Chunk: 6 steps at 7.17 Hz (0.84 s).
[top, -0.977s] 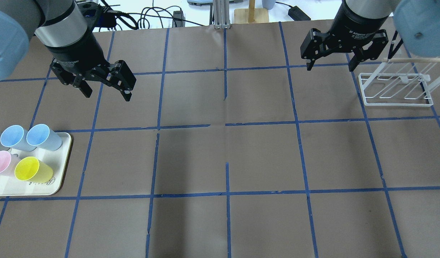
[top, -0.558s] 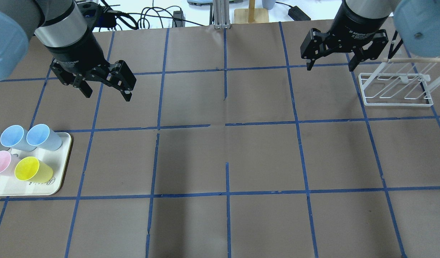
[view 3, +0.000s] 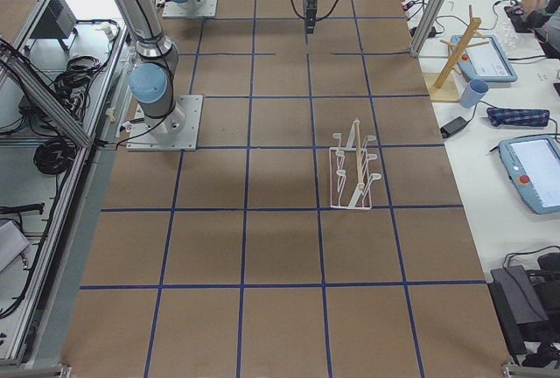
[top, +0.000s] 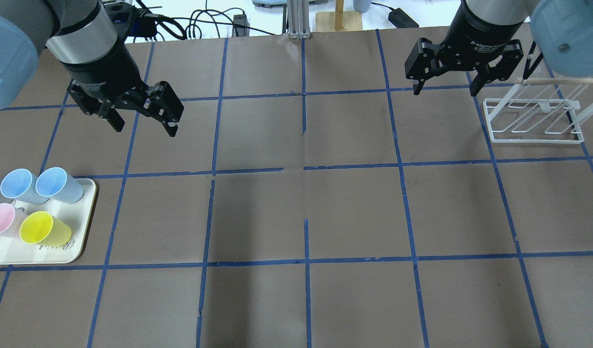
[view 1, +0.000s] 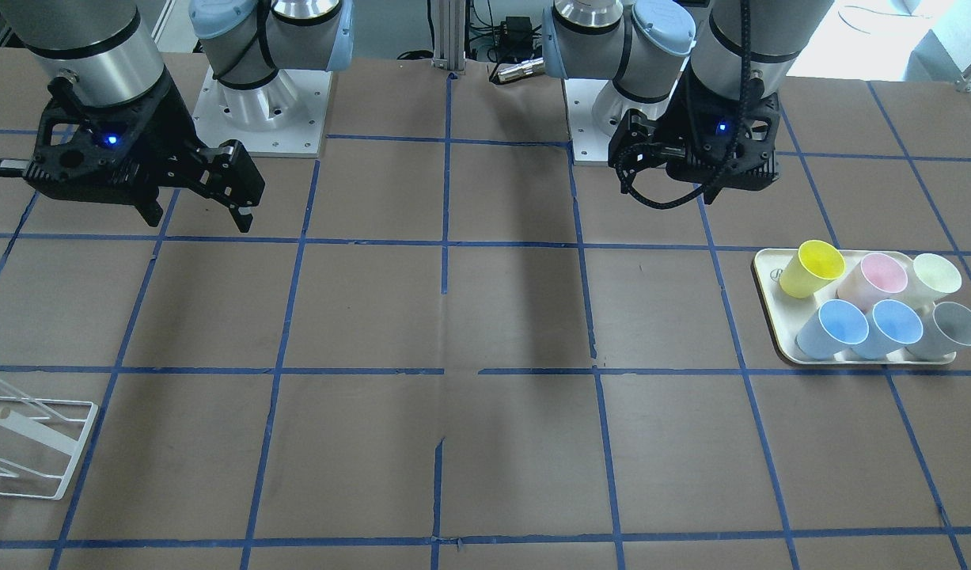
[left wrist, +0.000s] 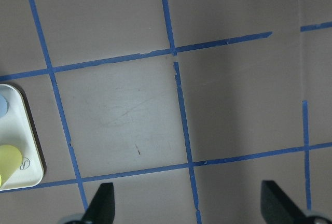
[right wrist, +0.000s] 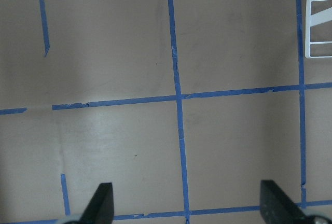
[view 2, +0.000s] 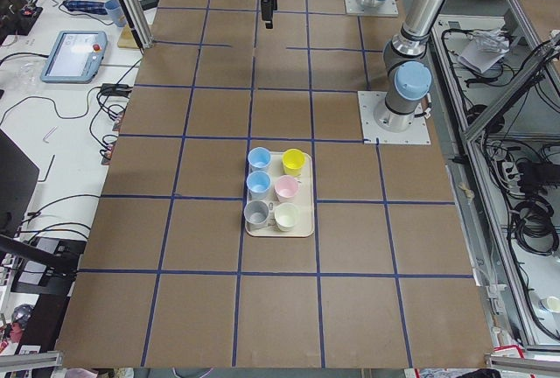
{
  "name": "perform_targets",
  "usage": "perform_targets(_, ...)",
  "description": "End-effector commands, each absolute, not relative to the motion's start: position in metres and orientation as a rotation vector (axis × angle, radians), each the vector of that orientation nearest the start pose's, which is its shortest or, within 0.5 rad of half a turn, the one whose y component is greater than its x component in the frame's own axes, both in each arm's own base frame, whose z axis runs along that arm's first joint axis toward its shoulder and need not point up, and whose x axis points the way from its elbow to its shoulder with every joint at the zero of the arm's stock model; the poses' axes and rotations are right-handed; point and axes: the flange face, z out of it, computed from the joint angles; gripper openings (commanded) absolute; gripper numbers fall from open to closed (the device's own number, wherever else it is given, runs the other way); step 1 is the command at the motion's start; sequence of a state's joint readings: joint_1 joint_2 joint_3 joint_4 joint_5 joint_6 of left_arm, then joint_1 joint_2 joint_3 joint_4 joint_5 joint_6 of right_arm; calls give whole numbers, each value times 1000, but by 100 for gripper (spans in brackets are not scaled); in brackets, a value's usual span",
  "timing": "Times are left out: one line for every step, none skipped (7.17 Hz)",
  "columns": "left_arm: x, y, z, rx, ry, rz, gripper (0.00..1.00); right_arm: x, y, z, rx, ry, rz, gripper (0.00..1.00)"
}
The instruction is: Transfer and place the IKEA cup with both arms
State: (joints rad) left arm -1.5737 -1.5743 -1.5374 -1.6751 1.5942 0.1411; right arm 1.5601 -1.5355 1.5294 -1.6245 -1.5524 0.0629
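Two identical pale blue IKEA cups (top: 54,184) (top: 17,185) stand upright side by side on a cream tray (top: 81,239) at the table's left edge. They also show in the front view (view 1: 837,326) (view 1: 893,326). My left gripper (top: 144,128) hangs open and empty above the table, behind and to the right of the tray. My right gripper (top: 445,92) is open and empty at the far right, beside a white wire rack (top: 533,122). Both wrist views show spread fingertips (left wrist: 101,206) (right wrist: 102,203) over bare table.
A yellow cup (top: 41,229), a pink cup (top: 0,218), a grey cup (view 1: 950,328) and a cream cup (view 1: 934,277) share the tray. The brown table carries a blue tape grid. Cables and a wooden stand (top: 339,19) lie beyond the far edge.
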Motion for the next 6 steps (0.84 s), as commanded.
perform_targets(-132, -485, 490, 226, 3113, 124, 100, 130, -514, 497, 114, 3118, -95, 100)
perform_targets(-132, -482, 491, 226, 3113, 120, 100, 130, -514, 496, 114, 3118, -93, 100)
perform_targets(-133, -483, 490, 226, 3115, 122, 100, 130, -514, 496, 114, 3118, -93, 100)
perform_targets(-133, -485, 490, 226, 3115, 119, 100, 130, -514, 497, 114, 3118, -95, 100)
perform_targets(-132, -485, 490, 226, 3113, 120, 100, 130, -514, 497, 114, 3118, -93, 100)
perform_targets(-133, -485, 490, 226, 3115, 119, 100, 130, -514, 497, 114, 3118, -95, 100)
